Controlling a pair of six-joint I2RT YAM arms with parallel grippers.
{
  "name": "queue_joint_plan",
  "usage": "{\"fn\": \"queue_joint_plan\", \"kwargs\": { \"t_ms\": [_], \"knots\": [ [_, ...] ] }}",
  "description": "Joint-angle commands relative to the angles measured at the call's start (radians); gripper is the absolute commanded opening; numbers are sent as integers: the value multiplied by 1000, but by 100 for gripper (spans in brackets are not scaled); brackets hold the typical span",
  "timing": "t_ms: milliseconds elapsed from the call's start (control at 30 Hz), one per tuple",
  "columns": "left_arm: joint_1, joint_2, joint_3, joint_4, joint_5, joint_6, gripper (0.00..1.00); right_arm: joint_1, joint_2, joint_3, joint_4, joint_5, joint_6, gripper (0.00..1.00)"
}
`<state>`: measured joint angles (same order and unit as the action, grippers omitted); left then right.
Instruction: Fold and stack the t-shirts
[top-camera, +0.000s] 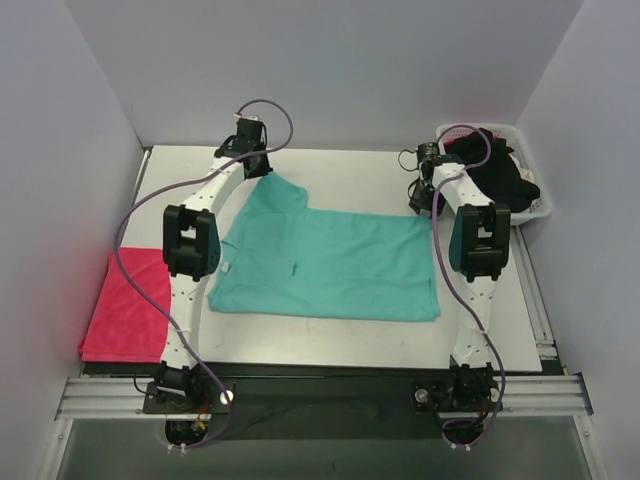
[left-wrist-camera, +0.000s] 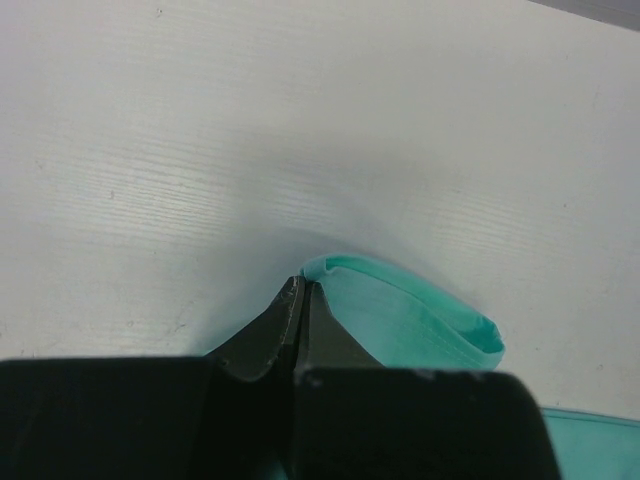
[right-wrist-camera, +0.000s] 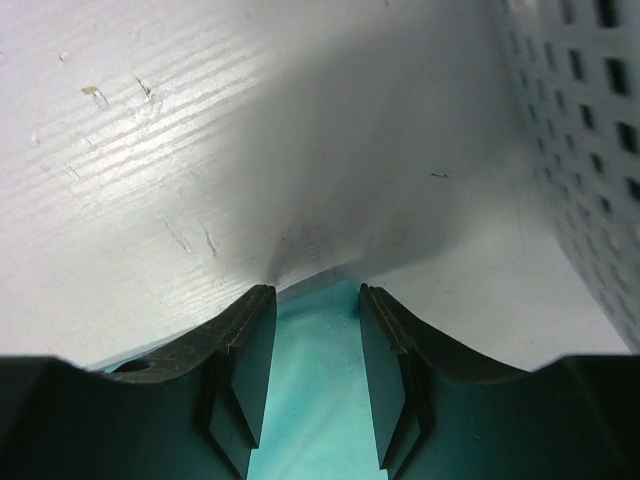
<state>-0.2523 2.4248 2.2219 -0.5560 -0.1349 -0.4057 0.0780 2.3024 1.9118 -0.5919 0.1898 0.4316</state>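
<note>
A teal-green t-shirt (top-camera: 330, 265) lies spread flat across the middle of the table. My left gripper (top-camera: 252, 165) is at its far left sleeve. In the left wrist view that gripper (left-wrist-camera: 300, 285) is shut, pinching the edge of the sleeve (left-wrist-camera: 410, 320), which curls up beside the tips. My right gripper (top-camera: 422, 205) is at the shirt's far right corner. Its jaws (right-wrist-camera: 315, 290) stand open, straddling the teal cloth (right-wrist-camera: 310, 400) with the tips down at the table. A pinkish-red t-shirt (top-camera: 125, 305) lies folded at the left edge. Black t-shirts (top-camera: 500, 170) fill the basket.
A white slotted basket (top-camera: 540, 205) stands at the far right corner, and its wall (right-wrist-camera: 590, 120) is close to my right gripper. Grey walls close off the back and both sides. A metal rail (top-camera: 320, 395) runs along the near edge by the arm bases.
</note>
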Motion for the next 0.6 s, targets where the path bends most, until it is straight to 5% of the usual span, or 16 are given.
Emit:
{"fn": "queue_joint_plan", "kwargs": {
  "t_ms": [0, 300, 367, 500, 567],
  "knots": [
    [13, -84, 2, 39, -14, 8, 0, -6, 28, 47, -88, -33, -11, 39],
    [19, -95, 1, 39, -14, 8, 0, -4, 32, 32, -151, -35, 35, 36],
    [21, -96, 2, 39, -17, 8, 0, -4, 35, 32, -160, -33, 35, 29],
    [25, -99, -4, 39, -23, 5, 0, -4, 42, 47, -164, -15, 38, 0],
    [25, -101, -4, 39, -22, 7, 0, -4, 38, 59, -166, 2, 33, 0]
  ]
}}
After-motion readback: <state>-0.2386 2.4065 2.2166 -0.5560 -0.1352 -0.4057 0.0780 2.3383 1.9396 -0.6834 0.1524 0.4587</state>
